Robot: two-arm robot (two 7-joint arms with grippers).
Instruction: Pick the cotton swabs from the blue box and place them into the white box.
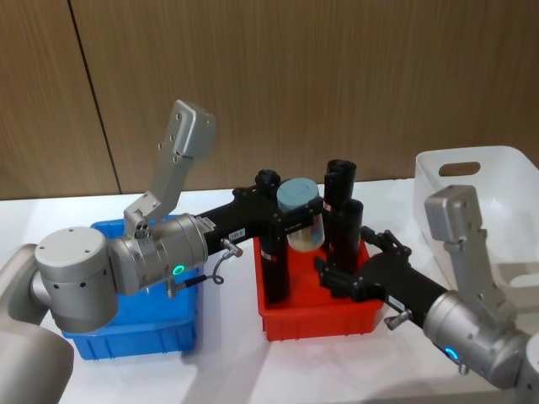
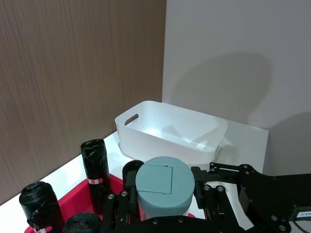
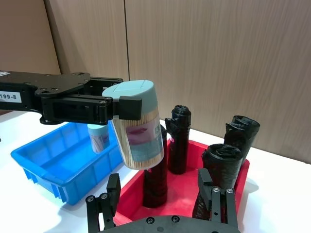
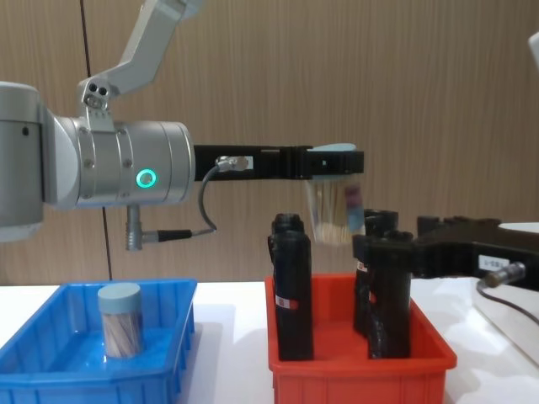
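Observation:
My left gripper (image 1: 296,220) is shut on a tub of cotton swabs (image 1: 301,215), a clear tub with a pale grey-blue lid, held tilted in the air above the red bin (image 1: 320,324). The same held tub (image 3: 138,128) hangs in front of the right wrist, and the lid (image 2: 164,186) shows between the left fingers. A second tub (image 4: 120,320) stands upright in the blue box (image 4: 93,379), also seen from the right wrist as the tub (image 3: 99,138) in the blue box (image 3: 53,165). The white box (image 1: 505,181) sits at the far right. My right gripper (image 1: 358,261) stands open at the red bin's right side.
Several tall black rolls (image 4: 292,286) stand in the red bin (image 4: 362,379), just under and beside the held tub. The white box (image 2: 170,133) lies beyond the red bin, against the wood-panelled wall. The blue box (image 1: 126,337) is under my left arm.

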